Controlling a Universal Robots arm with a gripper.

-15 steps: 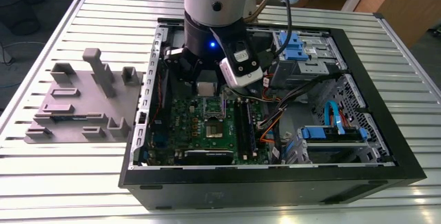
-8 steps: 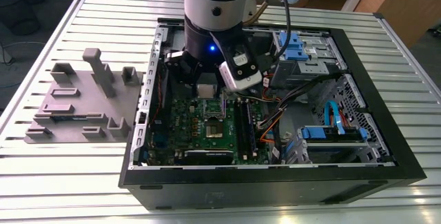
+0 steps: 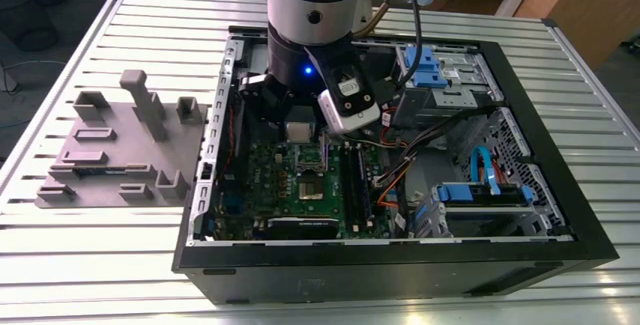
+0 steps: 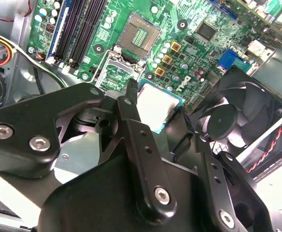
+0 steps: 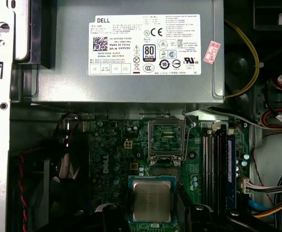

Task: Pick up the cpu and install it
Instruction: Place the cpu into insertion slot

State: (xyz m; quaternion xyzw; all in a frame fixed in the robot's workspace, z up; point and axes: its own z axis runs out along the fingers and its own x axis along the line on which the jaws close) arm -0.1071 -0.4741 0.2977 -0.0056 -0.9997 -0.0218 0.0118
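Observation:
The cpu point(image 5: 152, 200) is a small square chip with a shiny grey metal top and a pale rim. It hangs level above the green motherboard point(image 5: 112, 159), with my gripper point(image 5: 153, 218) shut on it from two opposite sides. The black fingers point(image 4: 131, 125) flank the cpu point(image 4: 156, 104) in the second wrist view. The socket point(image 5: 166, 137), a metal frame with a dark centre, lies open on the board a short way from the chip. In the exterior view my gripper point(image 3: 300, 134) hovers inside the open computer case point(image 3: 400, 261), just behind the socket point(image 3: 312, 189).
A grey power supply box point(image 5: 131, 53) borders the board on one side. A black fan point(image 4: 237, 121) and memory slots point(image 5: 218, 164) flank the socket. Cables point(image 3: 400, 171) and blue drive bays point(image 3: 485, 190) crowd the case's right in the exterior view. A grey fixture block point(image 3: 120, 153) stands outside on the slatted table.

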